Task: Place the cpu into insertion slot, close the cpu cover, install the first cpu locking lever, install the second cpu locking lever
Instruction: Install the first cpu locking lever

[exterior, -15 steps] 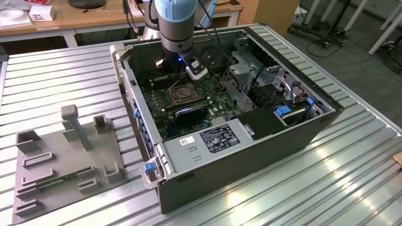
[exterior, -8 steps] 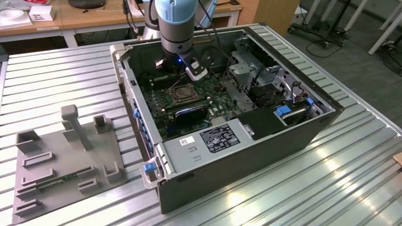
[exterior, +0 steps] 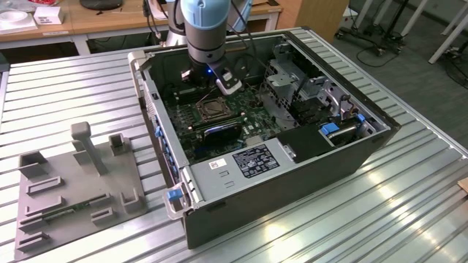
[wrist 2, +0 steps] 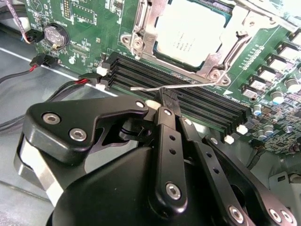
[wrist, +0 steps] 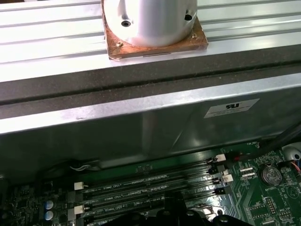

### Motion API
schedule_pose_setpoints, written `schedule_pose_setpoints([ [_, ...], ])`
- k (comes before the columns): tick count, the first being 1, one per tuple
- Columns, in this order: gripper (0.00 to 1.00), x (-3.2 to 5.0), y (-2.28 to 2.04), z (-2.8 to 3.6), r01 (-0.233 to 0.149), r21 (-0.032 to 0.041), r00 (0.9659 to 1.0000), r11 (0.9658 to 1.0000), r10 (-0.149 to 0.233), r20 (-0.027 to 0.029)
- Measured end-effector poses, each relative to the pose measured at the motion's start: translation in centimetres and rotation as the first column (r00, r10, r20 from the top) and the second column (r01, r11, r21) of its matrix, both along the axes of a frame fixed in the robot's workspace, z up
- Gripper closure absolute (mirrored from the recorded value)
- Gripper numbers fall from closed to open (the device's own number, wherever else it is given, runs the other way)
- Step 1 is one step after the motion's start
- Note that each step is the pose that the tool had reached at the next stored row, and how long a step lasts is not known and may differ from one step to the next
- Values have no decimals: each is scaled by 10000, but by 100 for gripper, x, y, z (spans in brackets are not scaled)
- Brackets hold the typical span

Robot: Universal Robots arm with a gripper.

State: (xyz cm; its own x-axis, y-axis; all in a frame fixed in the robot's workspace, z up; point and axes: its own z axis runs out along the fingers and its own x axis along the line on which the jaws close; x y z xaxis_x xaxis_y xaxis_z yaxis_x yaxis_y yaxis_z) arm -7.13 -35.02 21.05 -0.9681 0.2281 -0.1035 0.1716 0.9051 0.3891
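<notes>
Tally, exterior view:
- one robot arm (exterior: 208, 27)
- one open computer case (exterior: 292, 181)
- one ribbed metal table (exterior: 380, 219)
- one grey holder tray (exterior: 73, 192)
- one square socket (exterior: 212, 108)

Second wrist view, we count:
- one gripper (wrist 2: 167, 97)
- one chip (wrist 2: 190, 30)
- one metal cover frame (wrist 2: 150, 28)
- at least one thin wire lever (wrist 2: 193, 85)
- four long black memory slots (wrist 2: 202, 101)
- one coin battery (wrist 2: 56, 35)

First wrist view adds:
- two blue-topped capacitors (wrist: 48, 205)
- one white label (wrist: 231, 108)
</notes>
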Motion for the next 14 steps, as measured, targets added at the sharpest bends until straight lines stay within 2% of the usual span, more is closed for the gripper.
schedule_pose_setpoints([
  [9, 89, 0, -16, -20, 1, 3, 10000, 10000, -1, 0],
  [14, 89, 0, -13, -30, 7, 72, 10000, 10000, -7, 0],
])
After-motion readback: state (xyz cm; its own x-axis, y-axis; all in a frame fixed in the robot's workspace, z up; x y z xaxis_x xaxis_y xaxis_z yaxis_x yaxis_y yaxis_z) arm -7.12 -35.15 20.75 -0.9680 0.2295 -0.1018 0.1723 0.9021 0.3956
